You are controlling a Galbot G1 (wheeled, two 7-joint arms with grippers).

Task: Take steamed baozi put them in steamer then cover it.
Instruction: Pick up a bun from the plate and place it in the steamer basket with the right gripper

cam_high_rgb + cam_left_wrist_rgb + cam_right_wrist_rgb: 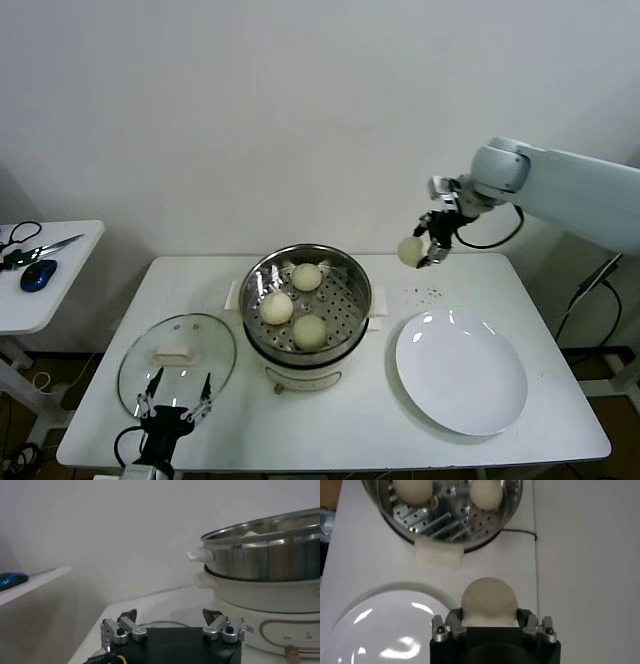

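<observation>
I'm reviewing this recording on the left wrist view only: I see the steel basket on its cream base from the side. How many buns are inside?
Observer: Three round cream-white baozi lie in the shiny perforated steel steamer.
Operator: And the fourth one?
Observer: The right gripper holds the fourth cream-white bun in the air, between the steamer and the flat round white plate.
Operator: Anything left on that plate?
Observer: No, it is bare.
Operator: Where is the lid?
Observer: The round clear glass cover with a cream handle lies flat on the white table left of the steamer, with the open left gripper at its near edge.
</observation>
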